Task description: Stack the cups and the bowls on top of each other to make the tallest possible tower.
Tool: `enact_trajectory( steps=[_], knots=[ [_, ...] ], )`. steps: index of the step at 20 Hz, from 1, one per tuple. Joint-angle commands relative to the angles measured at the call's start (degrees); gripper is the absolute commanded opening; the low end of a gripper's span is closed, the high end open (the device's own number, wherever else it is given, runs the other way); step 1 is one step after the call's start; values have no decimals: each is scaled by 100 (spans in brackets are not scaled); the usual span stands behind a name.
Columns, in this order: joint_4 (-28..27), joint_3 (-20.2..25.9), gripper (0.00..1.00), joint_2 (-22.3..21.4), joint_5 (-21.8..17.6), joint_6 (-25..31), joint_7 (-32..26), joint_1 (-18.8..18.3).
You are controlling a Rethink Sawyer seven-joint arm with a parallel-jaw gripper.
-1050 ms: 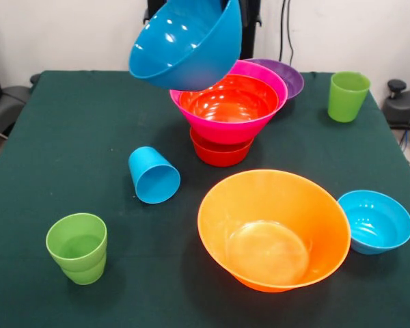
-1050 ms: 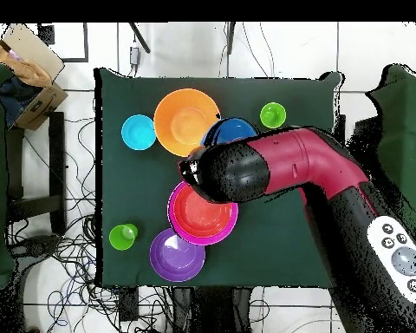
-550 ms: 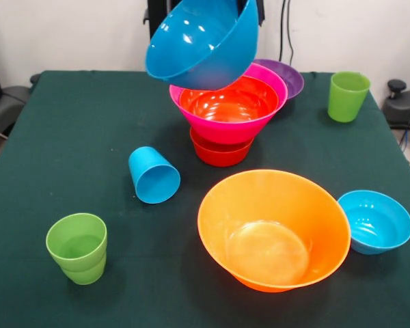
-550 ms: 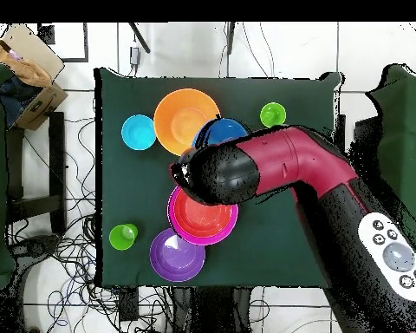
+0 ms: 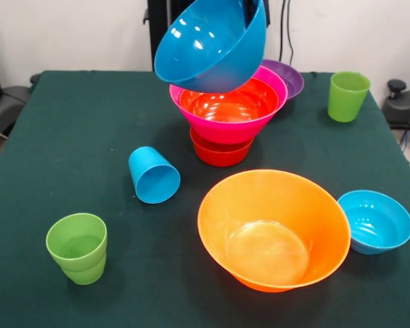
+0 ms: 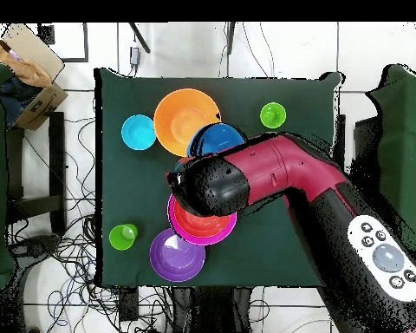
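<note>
A large blue bowl (image 5: 208,44) hangs tilted in the air just above the tower (image 5: 227,123). My gripper (image 5: 251,9) is shut on its far rim and mostly hidden behind it. The tower is a pink bowl (image 5: 222,130) holding a red-orange bowl (image 5: 229,102), both resting on a small red-orange bowl (image 5: 219,154). In the overhead view my arm (image 6: 263,178) covers most of the pile, and the blue bowl (image 6: 218,139) peeks out beside it. A sky blue cup (image 5: 154,175) lies on its side. Two green cups (image 5: 77,247) (image 5: 347,96) stand upright.
A big orange bowl (image 5: 273,229) sits near the front with a small blue bowl (image 5: 376,222) at its right. A purple bowl (image 5: 291,76) stands behind the tower. Beyond the green table (image 6: 125,191), cables and a cardboard box (image 6: 25,74) lie on the floor.
The blue bowl has moved to the right in the front view and now hangs over the pink and red-orange pile. The arm has shifted with it.
</note>
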Motion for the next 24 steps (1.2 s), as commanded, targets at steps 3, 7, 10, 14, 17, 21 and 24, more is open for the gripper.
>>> enact_trajectory(
  steps=[3, 7, 10, 14, 17, 21, 24],
  knots=[
    [464, 106, 0, 627, -707, -408, -1301, -52],
    [398, -1, 0, 830, -891, -364, -1350, -67],
    [341, -60, 0, 1005, -1034, -384, -1398, -108],
    [301, -45, 0, 1197, -1134, -392, -1465, -191],
    [272, -25, 0, 1216, -1159, -336, -1396, -173],
    [246, -5, 0, 1213, -1180, -254, -1315, -137],
    [217, -18, 0, 1210, -1187, -157, -1287, -109]
  ],
)
